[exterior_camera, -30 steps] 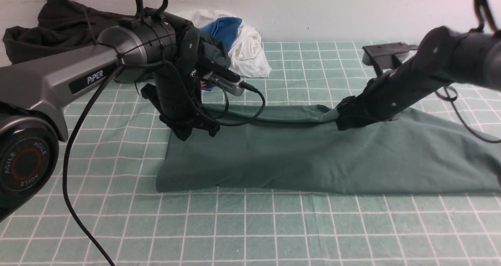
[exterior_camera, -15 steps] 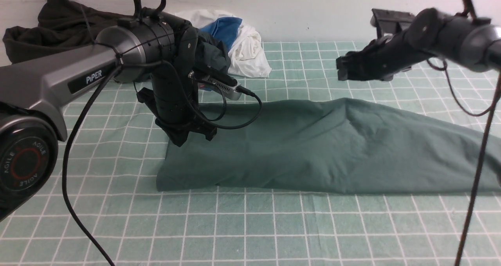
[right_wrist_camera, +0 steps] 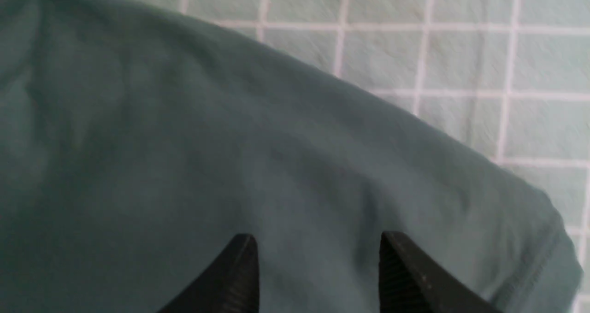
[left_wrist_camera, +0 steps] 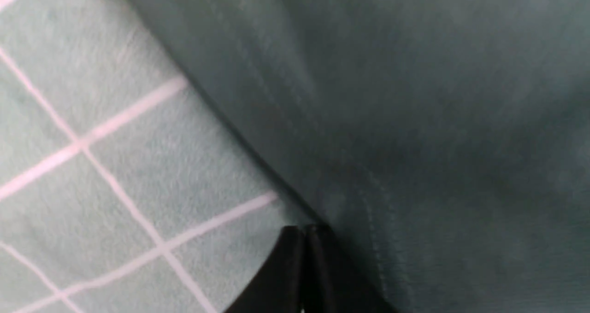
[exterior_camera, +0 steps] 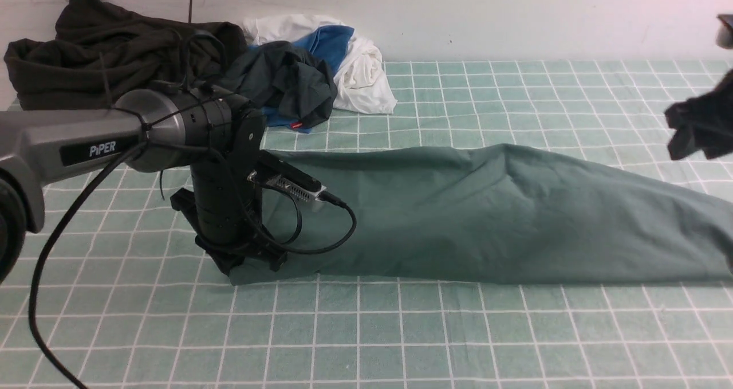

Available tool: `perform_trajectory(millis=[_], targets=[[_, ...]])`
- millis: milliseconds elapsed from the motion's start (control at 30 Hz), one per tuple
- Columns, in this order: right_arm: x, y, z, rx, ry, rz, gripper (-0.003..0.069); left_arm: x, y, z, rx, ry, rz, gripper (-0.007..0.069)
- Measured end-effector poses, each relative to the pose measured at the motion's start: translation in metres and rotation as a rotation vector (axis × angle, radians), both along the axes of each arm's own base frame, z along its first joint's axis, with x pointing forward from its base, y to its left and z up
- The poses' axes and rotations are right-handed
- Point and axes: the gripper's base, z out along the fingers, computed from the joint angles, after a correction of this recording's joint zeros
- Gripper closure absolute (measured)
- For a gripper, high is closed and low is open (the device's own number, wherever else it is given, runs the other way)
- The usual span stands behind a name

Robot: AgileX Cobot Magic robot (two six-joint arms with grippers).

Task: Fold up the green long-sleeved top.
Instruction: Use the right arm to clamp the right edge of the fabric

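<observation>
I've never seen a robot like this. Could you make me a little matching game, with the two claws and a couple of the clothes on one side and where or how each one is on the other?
Things:
1. green long-sleeved top
2. left gripper
3. right gripper
4. dark olive-black garment

States:
A. jaws apart, raised above the top's right end
B. heaped at the far left, at the back
C. jaws shut, down at the top's near left corner
D. lying in a long band across the checked mat

Pairs: 1-D, 2-C, 3-A, 4-B
</observation>
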Motion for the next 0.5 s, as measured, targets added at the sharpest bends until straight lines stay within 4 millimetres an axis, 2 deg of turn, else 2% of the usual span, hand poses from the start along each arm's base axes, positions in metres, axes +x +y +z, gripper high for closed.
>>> perform_trajectory(millis=[100, 133, 167, 267, 400, 500], targets=[[-0.016, -0.023, -0.023, -0.013, 0.080, -0.081, 0.0319, -0.001, 0.003, 0.001, -0.005, -0.012, 0.010, 0.0628], [-0.018, -0.027, -0.024, -0.017, 0.087, -0.089, 0.0319, -0.001, 0.003, 0.002, -0.006, -0.015, 0.010, 0.0628], [-0.022, -0.037, -0.036, -0.023, 0.121, -0.118, 0.0307, -0.001, 0.002, 0.004, -0.012, -0.025, 0.012, 0.0628], [-0.022, -0.047, -0.049, -0.024, 0.144, -0.146, 0.0270, -0.001, 0.002, 0.006, -0.016, -0.031, 0.014, 0.0628], [-0.016, -0.056, -0.070, -0.036, 0.152, -0.177, 0.0137, -0.001, 0.002, 0.007, -0.022, -0.033, 0.017, 0.0628], [-0.012, -0.059, -0.082, -0.044, 0.155, -0.202, 0.0084, -0.001, 0.002, 0.007, -0.023, -0.032, 0.018, 0.0628]])
